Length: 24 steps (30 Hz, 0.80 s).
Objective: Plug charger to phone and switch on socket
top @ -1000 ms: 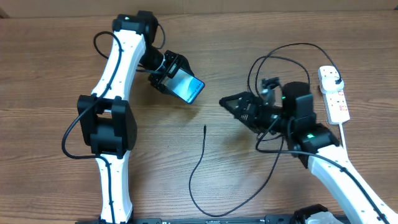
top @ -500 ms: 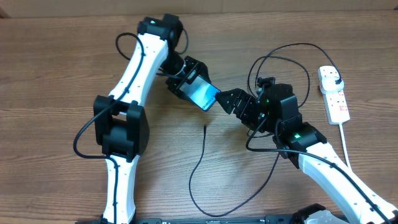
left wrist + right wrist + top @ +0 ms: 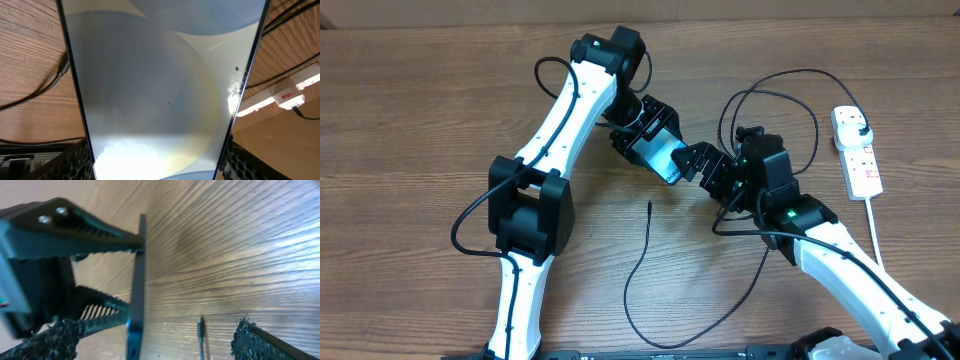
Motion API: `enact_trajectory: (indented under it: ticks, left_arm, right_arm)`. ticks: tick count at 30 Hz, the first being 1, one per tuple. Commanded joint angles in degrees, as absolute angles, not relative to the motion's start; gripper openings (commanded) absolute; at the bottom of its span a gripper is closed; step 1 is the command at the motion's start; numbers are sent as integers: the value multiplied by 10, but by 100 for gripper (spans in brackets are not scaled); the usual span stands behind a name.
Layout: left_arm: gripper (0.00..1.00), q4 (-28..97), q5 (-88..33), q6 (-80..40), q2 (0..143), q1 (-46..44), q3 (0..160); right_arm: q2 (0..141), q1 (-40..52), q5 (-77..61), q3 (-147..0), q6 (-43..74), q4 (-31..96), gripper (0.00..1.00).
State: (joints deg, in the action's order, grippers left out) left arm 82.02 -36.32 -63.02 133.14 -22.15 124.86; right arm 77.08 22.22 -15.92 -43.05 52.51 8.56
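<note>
My left gripper (image 3: 653, 140) is shut on the phone (image 3: 666, 160) and holds it above the table; its light blue screen fills the left wrist view (image 3: 160, 75), between the jaws (image 3: 157, 172). My right gripper (image 3: 696, 163) is open at the phone's free end. In the right wrist view the phone (image 3: 136, 280) stands edge-on between the open fingers (image 3: 150, 339). The charger's connector tip (image 3: 650, 205) lies on the wood below the phone and also shows in the right wrist view (image 3: 200, 330). Its white plug head (image 3: 859, 123) sits in the socket (image 3: 858, 152).
The black charger cable (image 3: 632, 300) curves along the table's front and loops behind my right arm (image 3: 770, 85). The white power strip also shows in the left wrist view (image 3: 285, 92). Its white cord (image 3: 876, 235) runs toward the front right.
My left arm has swung right with the phone, up to my right gripper. My right gripper has come down a little, and the phone's end now lies between its open fingers.
</note>
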Motion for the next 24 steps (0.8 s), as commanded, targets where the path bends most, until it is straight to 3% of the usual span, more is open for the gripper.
enact_trajectory:
  ticks: [1,5,10,17,20,24]
  left_arm:
    - [4,820,-371,-639,1330,-227,1262]
    - [4,820,-370,-658,1330,-237,1262]
    - [4,806,-370,-680,1330,-248,1262]
    - [4,790,-370,-691,1330,-265,1262]
    - [4,790,-370,-691,1330,-267,1262]
    - [4,790,-370,-694,1330,-267,1262]
  right_arm:
    - [774,225,-131,-438,527,83,100]
    - [774,225,-116,-438,527,83,99]
    - [774,225,-113,-438,527,83,90]
    - [774,225,-105,-438,525,83,89]
    - [774,225,-99,-438,524,85,82]
    - [774,225,-98,-438,525,91,64]
